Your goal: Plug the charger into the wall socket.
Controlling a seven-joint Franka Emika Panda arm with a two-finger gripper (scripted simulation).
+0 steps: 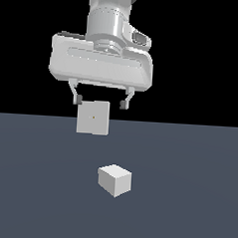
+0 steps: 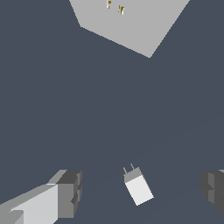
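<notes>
- The charger [image 1: 114, 180] lies on the dark floor [image 1: 37, 186], a small plain white block turned corner-on to the exterior view; its long axis cannot be told there.
- In the wrist view, two thin prongs project from one end of the charger [image 2: 139, 188].
- The wall socket [image 1: 93, 117] stands upright behind it, off-white with a tiny central dot.
- The gripper [image 1: 99, 101] hangs above, fingers spread, holding nothing.

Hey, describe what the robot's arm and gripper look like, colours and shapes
The gripper has a wide, rounded glossy white body under a pale grey cylindrical wrist with a dark inset patch. Two thin grey fingers end in small dark pads. In the wrist view the fingers look blocky, white with grey tips. No cables or markings visible.
</notes>
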